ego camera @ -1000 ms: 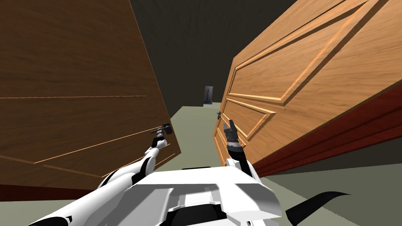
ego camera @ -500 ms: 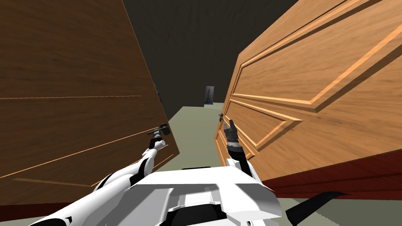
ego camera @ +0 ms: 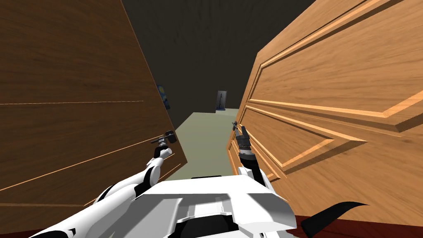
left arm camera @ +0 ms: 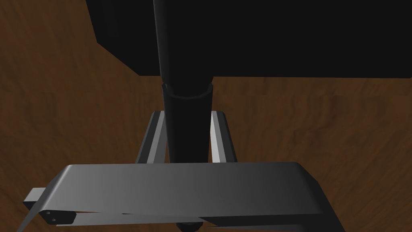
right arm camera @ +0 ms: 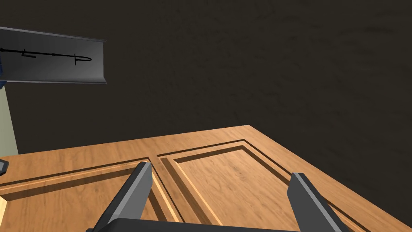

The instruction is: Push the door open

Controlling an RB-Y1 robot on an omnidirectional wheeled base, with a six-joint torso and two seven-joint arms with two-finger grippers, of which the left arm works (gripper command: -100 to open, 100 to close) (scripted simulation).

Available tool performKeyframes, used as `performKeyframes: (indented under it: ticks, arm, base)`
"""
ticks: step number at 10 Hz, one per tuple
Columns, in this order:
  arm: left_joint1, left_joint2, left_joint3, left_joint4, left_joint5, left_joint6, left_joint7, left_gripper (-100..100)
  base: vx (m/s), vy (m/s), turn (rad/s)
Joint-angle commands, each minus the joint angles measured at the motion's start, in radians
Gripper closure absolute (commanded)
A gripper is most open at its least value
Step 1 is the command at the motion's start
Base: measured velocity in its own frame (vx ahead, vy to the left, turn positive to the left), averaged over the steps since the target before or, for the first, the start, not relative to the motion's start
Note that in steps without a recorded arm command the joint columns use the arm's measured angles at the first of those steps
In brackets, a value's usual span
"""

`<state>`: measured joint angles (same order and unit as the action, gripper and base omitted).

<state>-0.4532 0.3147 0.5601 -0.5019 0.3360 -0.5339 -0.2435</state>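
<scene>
The dark brown door (ego camera: 74, 103) stood at the robot's left, angled away. A strip of pale green floor (ego camera: 202, 140) lay open between its edge and a lighter panelled door (ego camera: 330, 82) on the right. The left tool (left arm camera: 188, 114) was clenched on the brown door's dark handle (left arm camera: 187, 92). The right tool (right arm camera: 221, 173) hovered over the panelled door with its fingers spread. The push looked largely done, with perhaps a last widening of the gap left.

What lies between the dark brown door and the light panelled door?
Head view: a bare strip of pale green floor runs between the dark brown door and the light panelled door.
</scene>
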Motion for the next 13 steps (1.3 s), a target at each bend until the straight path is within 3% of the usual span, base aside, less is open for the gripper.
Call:
performKeyframes:
  ticks: [1,3,4,11,13]
  arm:
    - [-0.010,0.014,0.013,0.018,0.006,-0.012,-0.006,100]
    - [-0.008,0.021,0.029,0.020,0.014,-0.014,-0.015,100]
    - [0.006,0.012,0.028,0.000,0.013,-0.004,-0.015,100]
    - [0.020,0.038,0.105,0.003,0.048,-0.014,-0.062,100]
    - [0.020,0.038,0.105,0.003,0.048,-0.014,-0.062,100]
  base:
    - [0.184,0.014,0.043]
    - [0.189,-0.014,0.039]
    - [0.086,0.006,0.039]
    - [0.158,0.015,0.034]
    - [0.089,0.021,0.019]
